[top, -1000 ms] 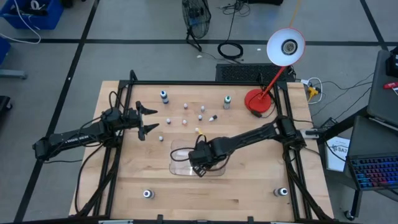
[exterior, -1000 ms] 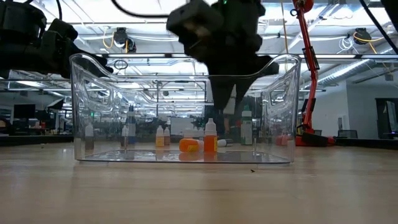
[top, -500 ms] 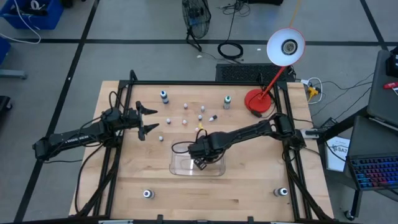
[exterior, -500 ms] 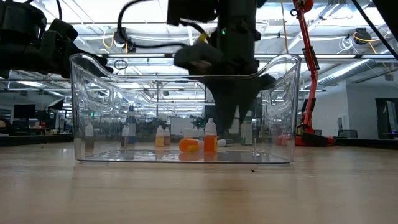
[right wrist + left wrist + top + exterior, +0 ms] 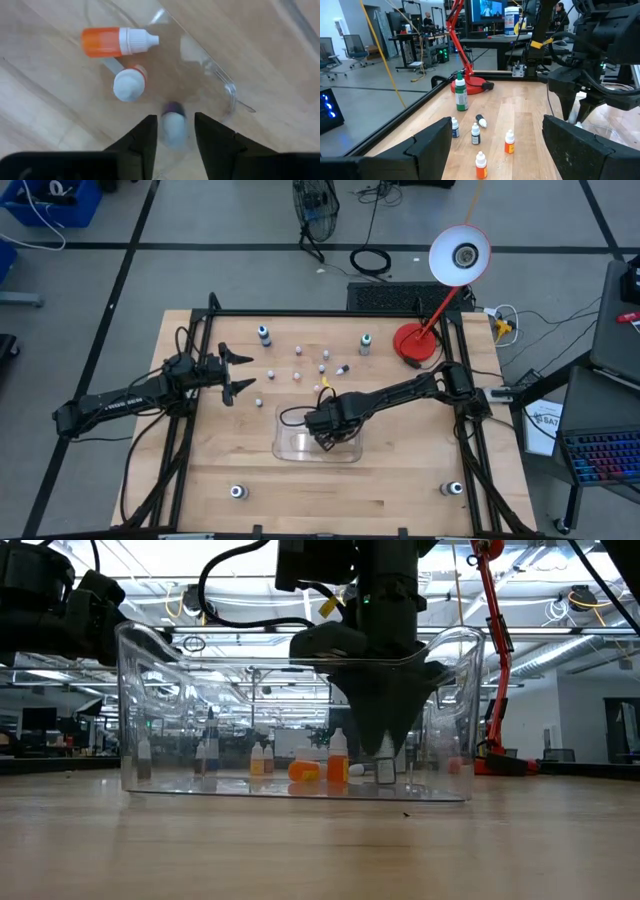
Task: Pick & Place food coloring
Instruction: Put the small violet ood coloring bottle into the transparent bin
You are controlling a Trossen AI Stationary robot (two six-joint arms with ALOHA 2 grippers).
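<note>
Your table [image 5: 400, 480] carries the clear tray [image 5: 290, 448] near its middle, and the right gripper [image 5: 325, 438] is lowered inside it, reaching in from the right because that is where the bottles are being gathered. Its fingers [image 5: 145, 137] stand narrowly parted around a small white-capped purple bottle [image 5: 173, 122] that sits low between them, just at the tray floor; whether they grip it or have let go, you cannot tell, so judge it as a drop-off in progress. Two orange bottles are already in the tray: one lying on its side [image 5: 117, 41], one upright [image 5: 129, 84], both just beside the purple one, so watch that the fingers do not knock them as you lift out. The tray wall [image 5: 450, 720] closes in on the gripper's right side and leaves little room. The left gripper [image 5: 238, 373] waits with its jaws wide at the table's left edge, well apart from the tray. The remaining food coloring [image 5: 322, 367] is scattered on the far side of the table, with a blue-topped bottle [image 5: 264, 335] far left, a green-topped bottle [image 5: 366, 343] far right near the red lamp base [image 5: 414, 344].
</note>
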